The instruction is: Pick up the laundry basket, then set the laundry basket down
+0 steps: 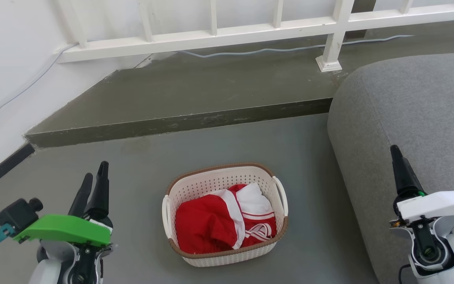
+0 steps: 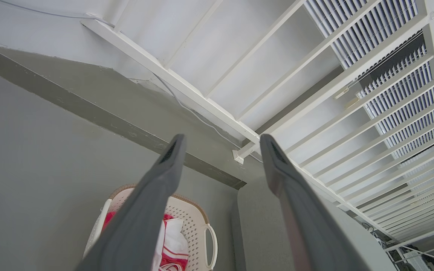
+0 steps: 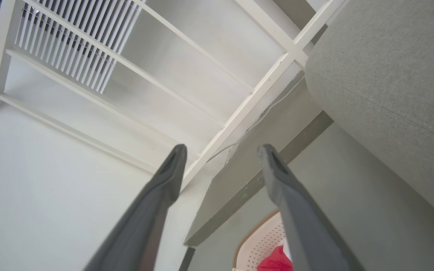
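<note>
The left gripper (image 1: 95,173) hovered at the near left above the floor, its two dark fingers pointing up and away with a clear gap between them and nothing in it, as the left wrist view (image 2: 220,145) showed. Right of it, well apart, the laundry basket (image 1: 211,183) sat on the floor in the near middle, untouched, holding red and white clothes (image 1: 207,225). At the near right the right gripper (image 1: 398,163) hung in front of the sofa (image 1: 416,118), pointing up; in the right wrist view (image 3: 221,150) its fingers stood apart and empty.

The white wall (image 1: 10,59) ran along the left. The floor (image 1: 132,177) was smooth grey, and beyond the basket a low step (image 1: 195,90) rose to a darker platform. A white railing (image 1: 211,37) crossed the far side, with a pale cable (image 1: 250,50) lying along the platform beneath it. The grey fabric sofa filled the right side, its rounded edge near the basket without touching it.
</note>
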`<state>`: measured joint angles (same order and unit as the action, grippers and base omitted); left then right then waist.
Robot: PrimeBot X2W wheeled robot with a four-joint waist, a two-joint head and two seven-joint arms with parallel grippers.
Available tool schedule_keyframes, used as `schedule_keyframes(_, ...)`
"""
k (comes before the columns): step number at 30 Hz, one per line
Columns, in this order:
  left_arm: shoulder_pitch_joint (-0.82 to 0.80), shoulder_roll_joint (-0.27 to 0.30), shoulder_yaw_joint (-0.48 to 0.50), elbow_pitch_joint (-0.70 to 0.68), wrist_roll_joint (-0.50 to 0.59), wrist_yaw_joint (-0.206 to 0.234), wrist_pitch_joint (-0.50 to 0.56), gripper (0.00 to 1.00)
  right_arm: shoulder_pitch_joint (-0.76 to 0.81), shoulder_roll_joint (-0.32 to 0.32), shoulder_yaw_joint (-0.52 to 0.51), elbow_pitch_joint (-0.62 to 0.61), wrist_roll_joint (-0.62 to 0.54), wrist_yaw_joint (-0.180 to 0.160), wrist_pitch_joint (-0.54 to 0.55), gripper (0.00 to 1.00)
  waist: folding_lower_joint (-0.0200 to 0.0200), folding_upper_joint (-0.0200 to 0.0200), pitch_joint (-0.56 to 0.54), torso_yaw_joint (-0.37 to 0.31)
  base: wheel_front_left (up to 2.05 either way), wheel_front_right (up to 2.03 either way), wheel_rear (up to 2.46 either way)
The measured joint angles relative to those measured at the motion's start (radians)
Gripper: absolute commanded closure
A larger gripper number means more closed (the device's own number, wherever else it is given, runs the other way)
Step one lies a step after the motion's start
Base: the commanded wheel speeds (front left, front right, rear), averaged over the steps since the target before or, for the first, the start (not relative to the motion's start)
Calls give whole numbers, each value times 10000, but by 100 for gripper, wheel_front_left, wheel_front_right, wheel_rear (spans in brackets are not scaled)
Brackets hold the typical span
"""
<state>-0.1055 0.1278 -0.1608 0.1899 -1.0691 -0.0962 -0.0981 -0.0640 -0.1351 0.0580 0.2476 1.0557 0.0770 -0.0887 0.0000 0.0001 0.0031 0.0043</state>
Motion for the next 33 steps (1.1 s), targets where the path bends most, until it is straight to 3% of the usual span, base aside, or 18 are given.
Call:
schedule_keyframes(16,-83,142,-556,-303,2853,541,-443,0,-157,-372,832,-230,-2721,-374,-449,0,0,0,29,18,0,0,0)
schedule_keyframes(33,-75,134,-1139,-355,5200,1103,-922,0,-194,-570,1611,-268,-5258,-894,-984,0,0,0,53,42,0,0,0)
